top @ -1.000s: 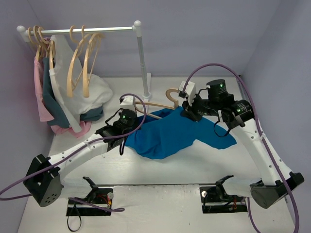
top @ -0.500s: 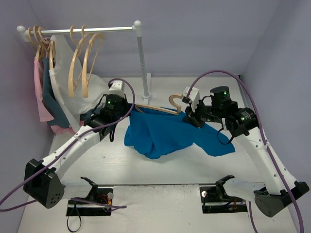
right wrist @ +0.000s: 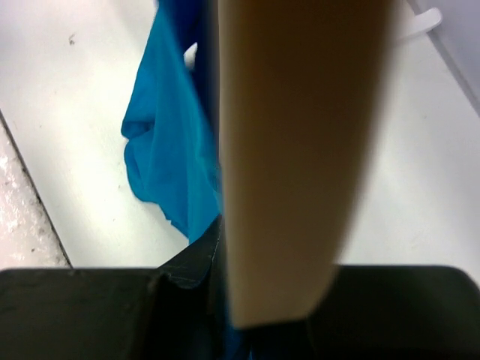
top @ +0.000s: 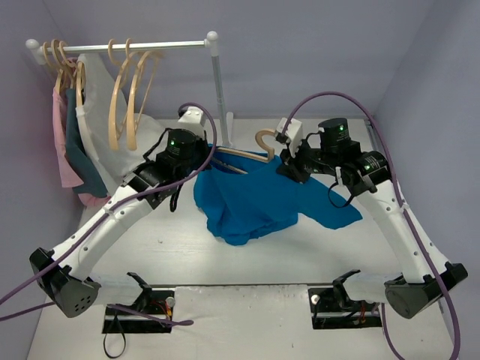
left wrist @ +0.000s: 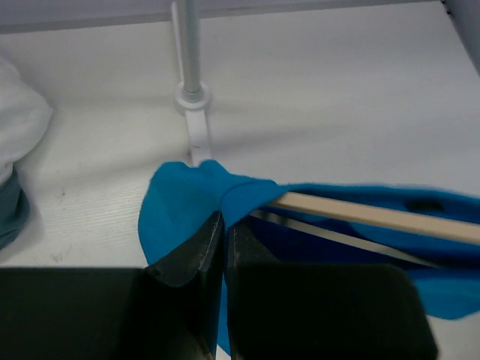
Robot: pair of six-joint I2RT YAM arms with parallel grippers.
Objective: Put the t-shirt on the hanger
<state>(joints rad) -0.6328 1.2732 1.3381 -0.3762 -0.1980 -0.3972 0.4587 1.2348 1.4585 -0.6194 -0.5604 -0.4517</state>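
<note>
The blue t-shirt (top: 255,202) hangs crumpled between my two grippers, its lower folds on the table. The pale wooden hanger (top: 261,136) lies across its top edge with the hook up. My left gripper (top: 208,160) is shut on a fold of the t-shirt (left wrist: 187,202) at the left end, just where the hanger arm (left wrist: 360,214) runs into the cloth. My right gripper (top: 287,166) is shut on the t-shirt near the hook, with blue cloth (right wrist: 169,165) bunched against its left finger.
A white clothes rack (top: 219,90) stands at the back, its foot (left wrist: 193,97) just behind the shirt. On its rail hang several spare wooden hangers (top: 124,97), a white garment (top: 146,146), a dark teal one (top: 75,142) and a pink one (top: 61,150).
My left gripper has lifted the shirt's left edge and carried it back, bunching the cloth. The right gripper stayed nearly in place with the hanger.
</note>
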